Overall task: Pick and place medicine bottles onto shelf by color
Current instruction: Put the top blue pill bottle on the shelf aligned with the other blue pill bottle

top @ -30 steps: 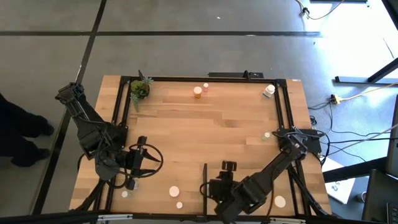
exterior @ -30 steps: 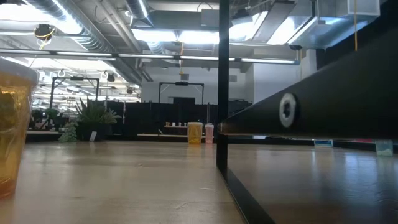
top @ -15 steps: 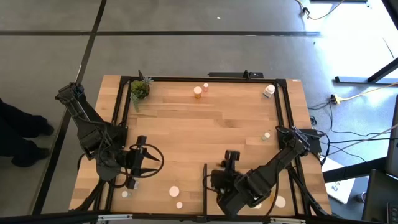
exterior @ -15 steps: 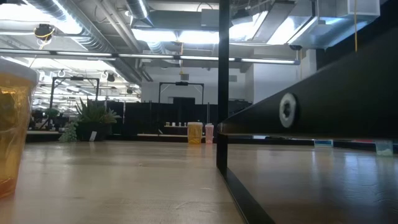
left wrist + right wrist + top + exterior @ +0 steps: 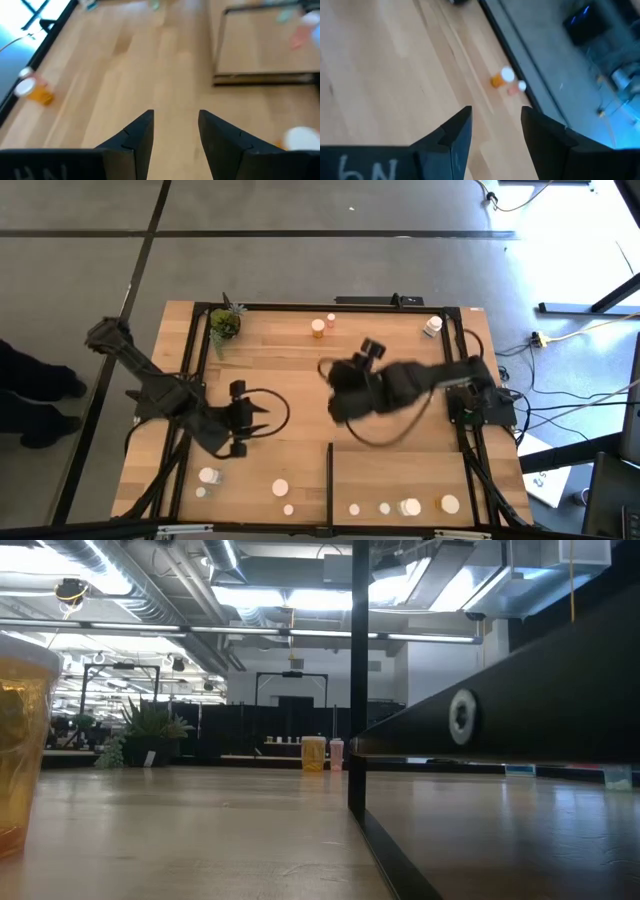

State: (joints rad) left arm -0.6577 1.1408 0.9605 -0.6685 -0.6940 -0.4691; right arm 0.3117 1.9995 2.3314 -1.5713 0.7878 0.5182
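Hovering empty over mid-table [image 5: 300,375], the right pincer [image 5: 340,385] and left pincer [image 5: 262,418] both gape partway. Four bottles [image 5: 400,507] line the shelf [image 5: 400,470]; an orange bottle [image 5: 318,328] stands at the far edge.

No legible text; partial mirrored letters on both wrist housings, unreadable.

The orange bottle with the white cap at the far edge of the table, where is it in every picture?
High view: orange bottle at the far edge, middle.
Low view: far off, centre, beside the small pink bottle.
Left wrist view: near the left edge.
Right wrist view: middle, pink bottle next to it.
Shared landmark: the small pink bottle.
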